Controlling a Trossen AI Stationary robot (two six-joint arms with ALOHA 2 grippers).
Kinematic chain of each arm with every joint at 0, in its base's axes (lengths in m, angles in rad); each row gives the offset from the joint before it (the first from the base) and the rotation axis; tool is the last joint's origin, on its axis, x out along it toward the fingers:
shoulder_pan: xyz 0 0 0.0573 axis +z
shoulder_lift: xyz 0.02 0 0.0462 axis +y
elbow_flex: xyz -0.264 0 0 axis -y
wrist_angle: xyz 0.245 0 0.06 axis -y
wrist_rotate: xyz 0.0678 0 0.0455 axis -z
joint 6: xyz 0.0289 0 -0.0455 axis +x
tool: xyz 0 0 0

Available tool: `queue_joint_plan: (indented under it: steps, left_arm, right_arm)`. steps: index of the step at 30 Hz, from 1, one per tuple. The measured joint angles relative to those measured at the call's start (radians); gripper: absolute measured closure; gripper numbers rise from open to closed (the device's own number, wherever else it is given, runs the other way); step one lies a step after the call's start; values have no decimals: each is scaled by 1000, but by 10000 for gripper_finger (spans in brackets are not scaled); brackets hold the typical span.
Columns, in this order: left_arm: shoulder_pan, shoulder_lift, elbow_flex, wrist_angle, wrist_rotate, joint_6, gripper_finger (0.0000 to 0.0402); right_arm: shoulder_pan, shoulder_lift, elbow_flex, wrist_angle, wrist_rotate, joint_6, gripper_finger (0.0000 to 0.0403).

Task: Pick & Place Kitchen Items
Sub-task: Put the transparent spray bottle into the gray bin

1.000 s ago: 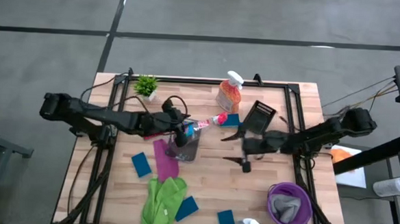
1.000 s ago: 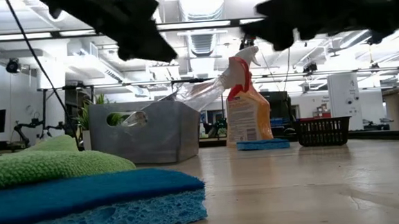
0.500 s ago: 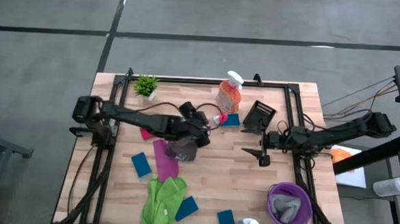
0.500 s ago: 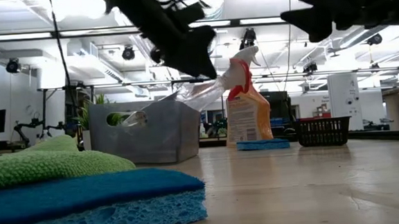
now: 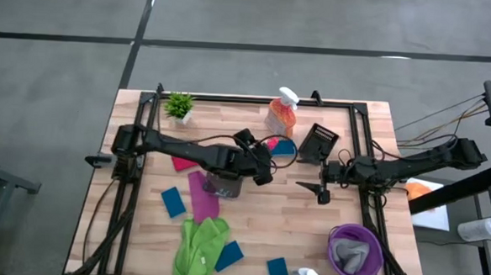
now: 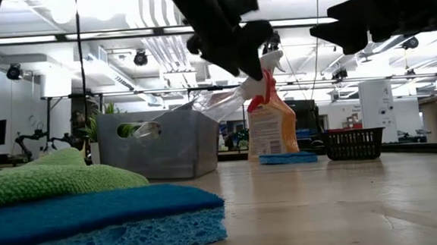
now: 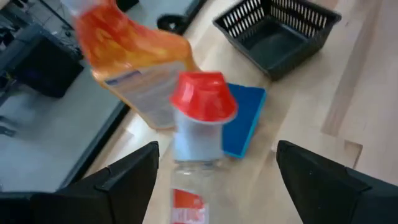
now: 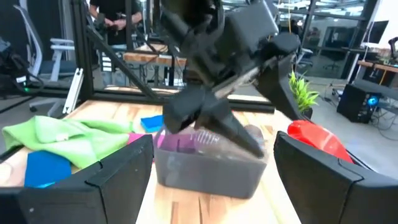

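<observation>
Kitchen items lay spread over the table (image 5: 364, 118): a green cloth (image 5: 199, 246) at the near edge, an orange spray bottle (image 5: 281, 112) at the far edge, and a red-topped bottle (image 7: 198, 124) leaning out of the grey bin (image 6: 159, 144). Left gripper (image 5: 265, 165) hung above that bottle, jaws wide and empty, while the right gripper (image 5: 321, 182) waited beside the black basket (image 5: 318, 142), also wide open, holding nothing.

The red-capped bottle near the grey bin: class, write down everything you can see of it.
The red-capped bottle is small, with a clear plastic body, a red flared cap and a red label patch. It lies tilted, its base in the grey bin and its neck over the rim, cap pointing toward the orange spray bottle and the blue sponge beside it. The left gripper is above it, fingers open on either side, not clamped.
</observation>
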Motion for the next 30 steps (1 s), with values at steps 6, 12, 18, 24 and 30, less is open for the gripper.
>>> queue_joint_plan:
  steps: [6,12,18,24,30]
  left_arm:
    - [4,66,8,-16,-55,-30,76]
    - [19,86,8,-38,-137,-30,76]
    - [48,84,5,-49,-210,-45,79]
    - [77,84,5,-58,-249,-45,163]
    - [97,84,5,-50,-193,-53,318]
  right_arm:
    - [5,-1,0,-10,12,9,78]
    - [6,0,0,-11,15,10,78]
    - [6,6,0,-11,15,13,78]
    - [7,30,0,-17,15,17,78]
    - [7,48,0,-17,15,17,78]
